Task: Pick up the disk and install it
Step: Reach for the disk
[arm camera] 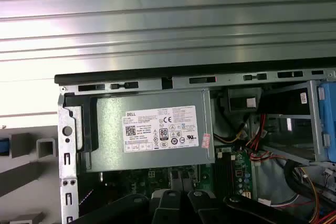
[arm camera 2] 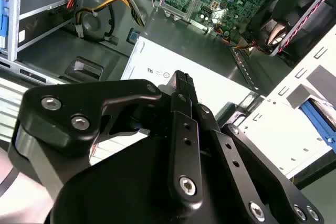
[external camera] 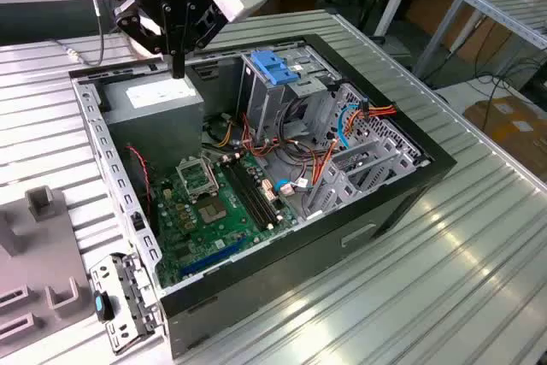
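The gripper (external camera: 178, 66) hangs just above the grey power supply (external camera: 162, 100) in a corner of the open computer case (external camera: 282, 267). Its fingers are drawn together with nothing between them. The disk (arm camera 2: 317, 120) lies outside the case on the fixture plate (external camera: 43, 271) at the exterior view's left (the second wrist view catches its blue carrier rail), well apart from the gripper.

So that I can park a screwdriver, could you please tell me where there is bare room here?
Free: the ribbed table on the exterior view's right of the case. Crowded: the cables between the drive cage and the motherboard.
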Motion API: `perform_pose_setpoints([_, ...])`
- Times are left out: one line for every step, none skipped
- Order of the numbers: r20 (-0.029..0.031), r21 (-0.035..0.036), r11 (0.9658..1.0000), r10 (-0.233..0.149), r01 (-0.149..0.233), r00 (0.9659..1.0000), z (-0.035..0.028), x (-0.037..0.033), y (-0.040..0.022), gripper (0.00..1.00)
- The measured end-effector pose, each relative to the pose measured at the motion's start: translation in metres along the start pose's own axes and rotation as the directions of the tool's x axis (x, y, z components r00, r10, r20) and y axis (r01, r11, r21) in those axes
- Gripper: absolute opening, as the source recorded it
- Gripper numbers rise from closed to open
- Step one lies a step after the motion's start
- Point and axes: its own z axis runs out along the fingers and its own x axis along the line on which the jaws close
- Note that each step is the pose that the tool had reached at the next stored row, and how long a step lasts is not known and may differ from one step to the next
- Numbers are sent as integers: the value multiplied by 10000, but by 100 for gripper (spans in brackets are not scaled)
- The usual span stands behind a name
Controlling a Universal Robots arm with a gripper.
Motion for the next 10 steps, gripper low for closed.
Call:
perform_pose_setpoints([-2,1,10000,1,-1,10000,0,4,0,11])
perform_pose_setpoints([-5,0,10000,2,-2,10000,1,12,-1,11])
perform_pose_setpoints([-7,0,10000,1,-1,10000,1,18,-1,11])
perform_pose_setpoints([-8,0,10000,1,-1,10000,1,26,-2,11])
perform_pose_setpoints([-8,0,10000,1,-1,10000,1,36,-3,11])
perform_pose_setpoints([-10,0,10000,1,-1,10000,1,44,-3,11])
perform_pose_setpoints([-12,1,10000,1,-1,10000,0,53,-4,11])
perform_pose_setpoints([-14,1,10000,1,-1,10000,1,60,-4,11])
perform_pose_setpoints([-16,1,10000,1,-1,10000,1,71,-5,11])
perform_pose_setpoints([-19,2,10000,1,-1,10000,1,85,-7,11])
